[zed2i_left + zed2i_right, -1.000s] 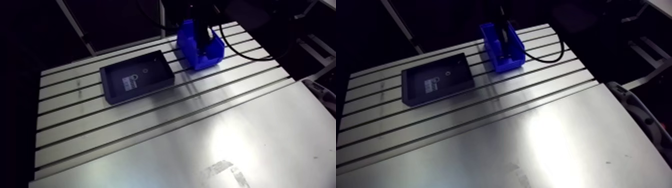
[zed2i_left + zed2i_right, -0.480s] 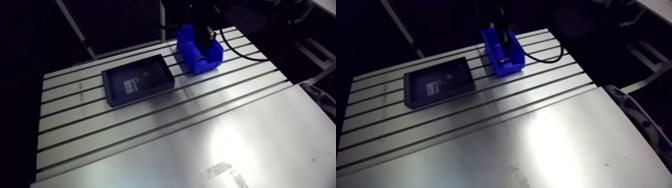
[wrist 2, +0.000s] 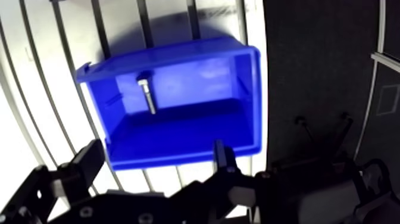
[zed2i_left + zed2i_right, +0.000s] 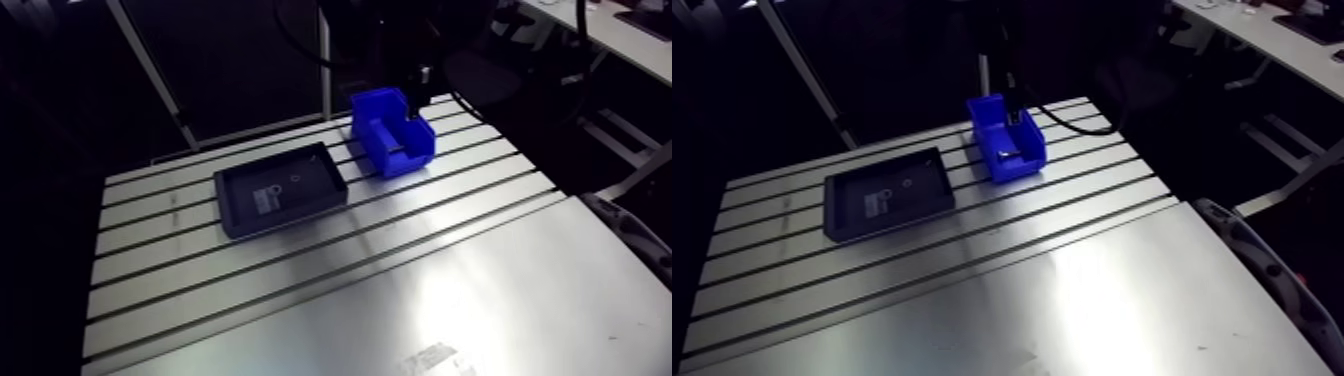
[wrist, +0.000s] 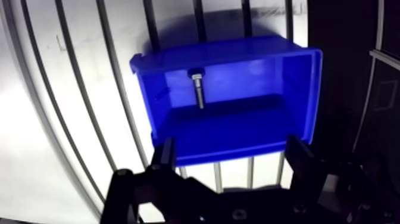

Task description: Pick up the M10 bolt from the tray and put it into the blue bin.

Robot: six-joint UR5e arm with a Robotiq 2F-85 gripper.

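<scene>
Below the gripper [image 5: 231, 152], slotted aluminium table [image 4: 300, 300] takes up most of both views. In the wrist view its slots run straight ahead of the fingers [image 5: 164, 156]. Black tray [image 4: 322, 172] lies flat on the table, well off to one side of the fingers, seen in arm view only. It has a pale label [image 4: 265, 198] on its floor, too small to read. Blue bin [image 5: 297, 89] stands on the table under and just ahead of the fingers, open top up. In the wrist view its near wall sits between the two fingertips. Fingers are spread wide with nothing between them, both above the bin and not touching it. M10 bolt [image 5: 198, 89] is inside the bin, ahead of the fingers at the far wall. Head is toward the far rim, shank pointing back toward the fingers. Can't tell if it leans on the wall or lies flat. Bolt is apart from both fingers.
</scene>
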